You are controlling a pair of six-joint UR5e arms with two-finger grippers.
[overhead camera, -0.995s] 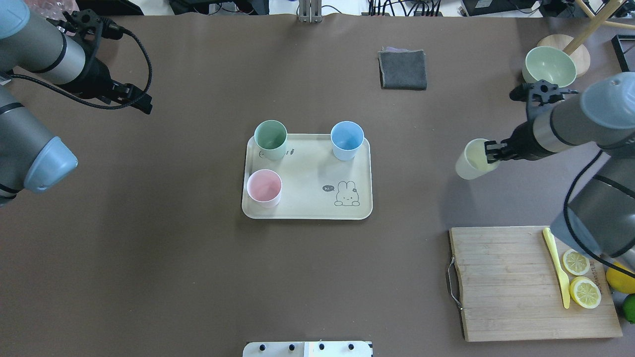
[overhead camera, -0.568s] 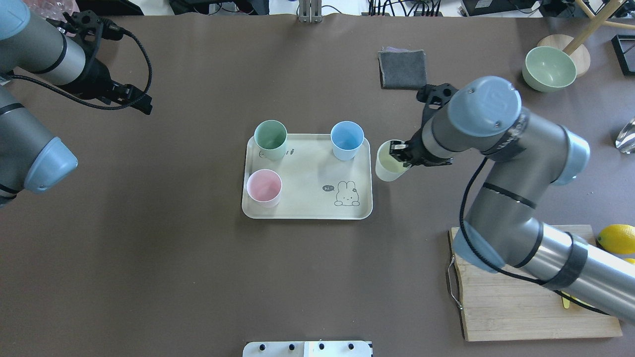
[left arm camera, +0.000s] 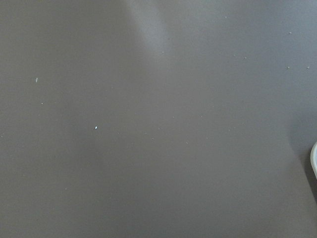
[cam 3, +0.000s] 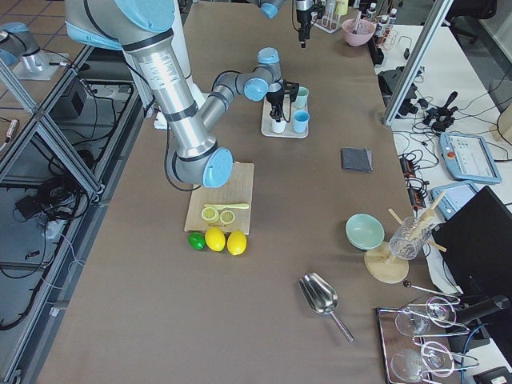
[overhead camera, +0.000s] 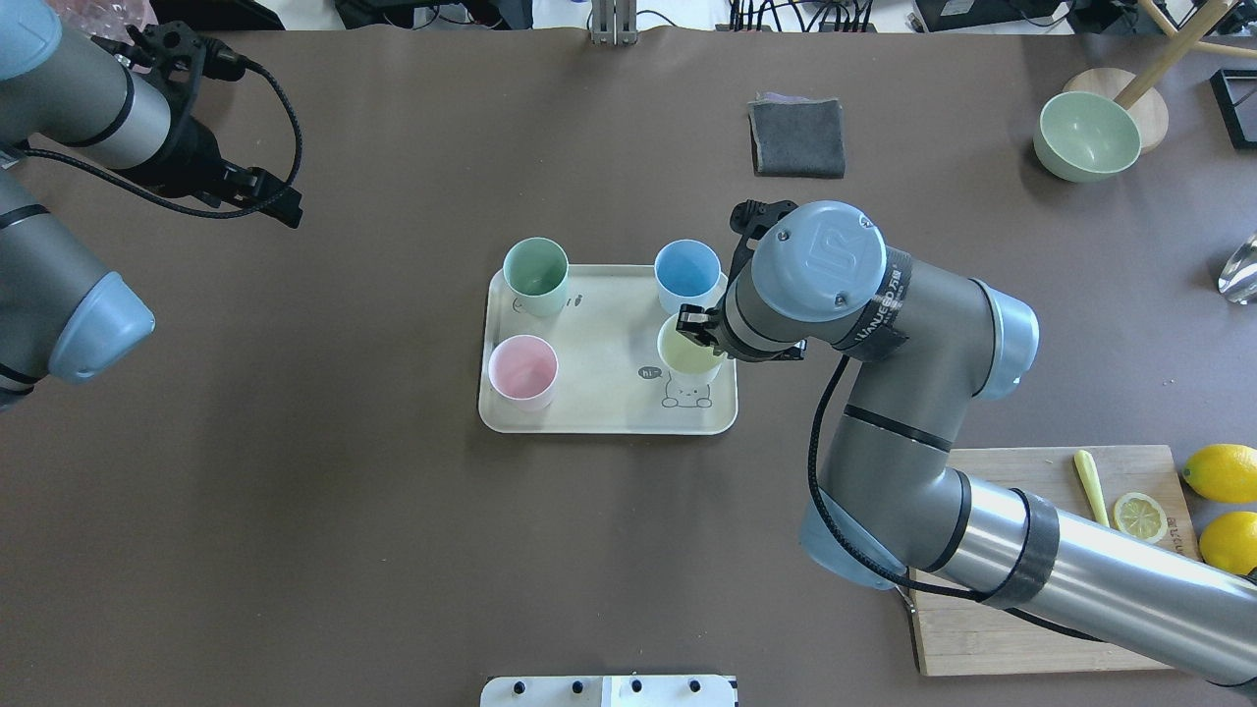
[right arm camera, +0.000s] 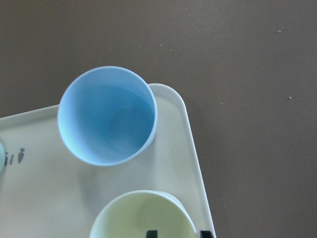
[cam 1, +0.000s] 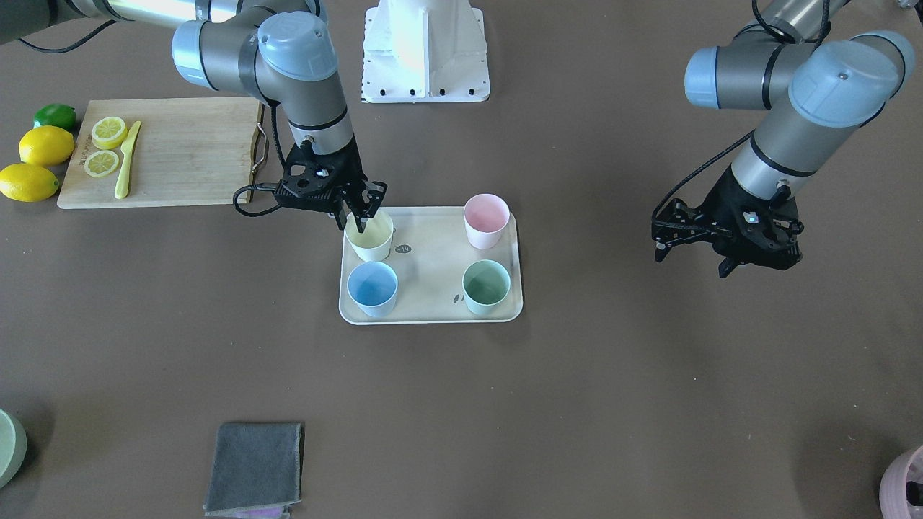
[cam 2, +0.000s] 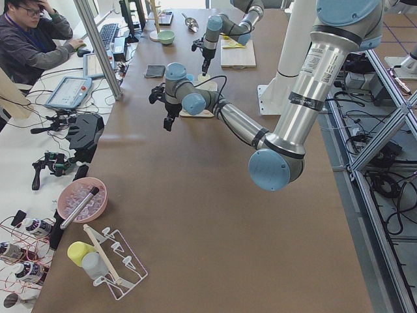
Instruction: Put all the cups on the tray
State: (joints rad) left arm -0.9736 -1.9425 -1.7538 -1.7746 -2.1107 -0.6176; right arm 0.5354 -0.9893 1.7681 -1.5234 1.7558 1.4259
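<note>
tray (overhead camera: 599, 339) centre bare, cups (overhead camera: 523, 369) occupying its corners

Bright, even overhead light; soft short shadows on the matte table (overhead camera: 295, 540); crisp focus.

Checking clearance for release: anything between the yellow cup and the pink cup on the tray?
No object. In the overhead view, only bare tray surface, with a small printed mark, lies between the yellow cup and the pink cup.

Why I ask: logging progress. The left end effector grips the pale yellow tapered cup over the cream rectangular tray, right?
No: the right end effector is letting go of the pale yellow tapered cup on the cream rectangular tray; the overhead exterior view shows it.
</note>
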